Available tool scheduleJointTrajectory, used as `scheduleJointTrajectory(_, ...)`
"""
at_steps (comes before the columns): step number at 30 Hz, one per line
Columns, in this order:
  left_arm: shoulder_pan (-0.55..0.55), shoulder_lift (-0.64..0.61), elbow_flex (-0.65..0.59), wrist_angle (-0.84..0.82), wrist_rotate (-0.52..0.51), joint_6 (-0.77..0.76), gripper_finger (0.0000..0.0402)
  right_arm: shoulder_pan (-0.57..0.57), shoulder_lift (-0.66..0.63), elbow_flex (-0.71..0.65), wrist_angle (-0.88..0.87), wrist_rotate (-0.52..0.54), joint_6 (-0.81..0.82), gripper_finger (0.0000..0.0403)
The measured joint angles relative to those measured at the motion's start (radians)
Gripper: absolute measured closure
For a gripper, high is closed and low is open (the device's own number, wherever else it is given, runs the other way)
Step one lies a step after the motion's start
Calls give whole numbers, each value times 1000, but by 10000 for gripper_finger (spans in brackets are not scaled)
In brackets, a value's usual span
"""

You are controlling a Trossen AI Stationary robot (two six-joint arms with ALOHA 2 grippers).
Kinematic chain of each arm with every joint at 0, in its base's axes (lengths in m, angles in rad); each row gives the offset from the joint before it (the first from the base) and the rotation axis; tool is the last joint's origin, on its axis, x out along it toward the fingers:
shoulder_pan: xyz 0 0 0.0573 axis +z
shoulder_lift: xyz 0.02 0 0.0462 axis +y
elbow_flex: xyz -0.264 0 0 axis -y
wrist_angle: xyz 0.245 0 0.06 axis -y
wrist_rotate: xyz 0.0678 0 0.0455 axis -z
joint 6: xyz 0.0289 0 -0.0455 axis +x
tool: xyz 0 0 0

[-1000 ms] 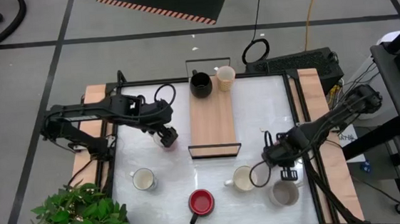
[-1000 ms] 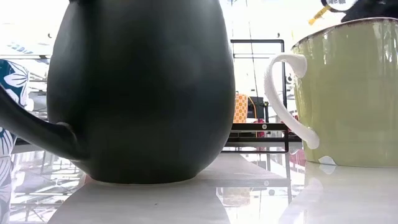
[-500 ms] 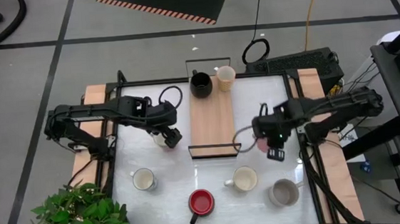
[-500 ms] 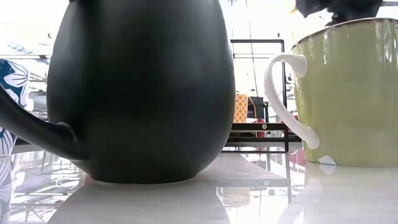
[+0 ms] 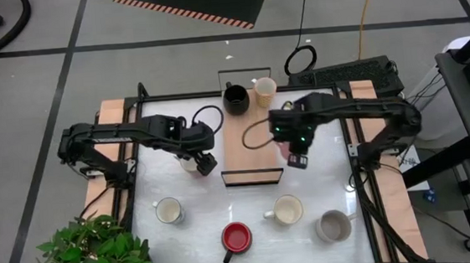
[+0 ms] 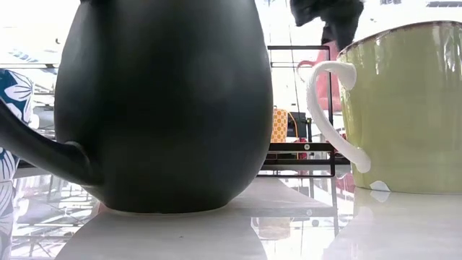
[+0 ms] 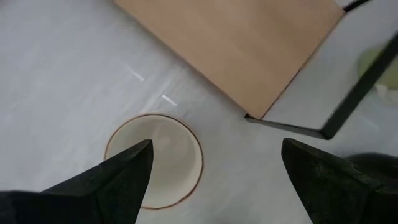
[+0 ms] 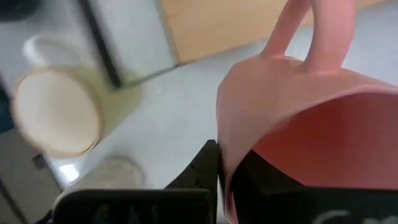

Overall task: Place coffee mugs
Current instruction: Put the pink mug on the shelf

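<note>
My right gripper (image 5: 296, 154) hangs over the table just right of the light-wood tray (image 5: 248, 143), shut on a pink mug (image 8: 298, 118). A black mug (image 5: 235, 98) and a cream mug (image 5: 264, 91) stand on their bases at the tray's far end. My left gripper (image 7: 216, 149) stands open, pointing down, above another cream mug (image 7: 155, 160) that sits upright on the table left of the tray. That mug is nearer the gripper's one finger than the other, and neither finger touches it. My right gripper pinches the pink mug's wall at the rim (image 8: 225, 149), one finger (image 8: 206, 163) outside and the other inside the cup. The fingers come from above, pointing down. The mug hangs lifted clear of the table, mouth up, its handle (image 8: 311, 37) on the side away from the fingers.
Along the table's near side stand a cream mug (image 5: 168, 211), a red mug (image 5: 237, 237), another cream mug (image 5: 288, 210) and a grey mug (image 5: 335, 225). A black wire frame (image 5: 252, 177) rims the tray's near end. A potted plant (image 5: 89, 256) sits at the near left corner.
My right gripper has swung from the table's near right, beside the grey mug, up and toward the far left to the tray's right edge, carrying the pink mug and staying shut. My left gripper has sunk a little toward the cream mug below it.
</note>
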Motion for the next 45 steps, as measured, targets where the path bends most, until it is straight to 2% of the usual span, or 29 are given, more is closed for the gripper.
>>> scheduleJointTrajectory(8, 14, 1, 0, 2, -34, -38, 44, -70, 126, 115, 22, 39, -32, 395)
scheduleJointTrajectory(11, 14, 1, 0, 2, -41, -33, 44, -89, 152, 124, 72, 70, 9, 395)
scheduleJointTrajectory(17, 14, 0, 0, 1, -63, 11, 44, -121, 209, 124, 137, 68, 138, 395)
scheduleJointTrajectory(28, 14, 0, 0, -19, -63, 142, 44, -154, 215, 124, 281, 113, 298, 395)
scheduleJointTrajectory(39, 14, -34, 0, -128, -75, 210, 44, -196, 214, 114, 323, 171, 301, 395)
scheduleJointTrajectory(45, 14, -40, 0, -135, -81, 206, 44, -210, 214, 82, 406, 140, 306, 392)
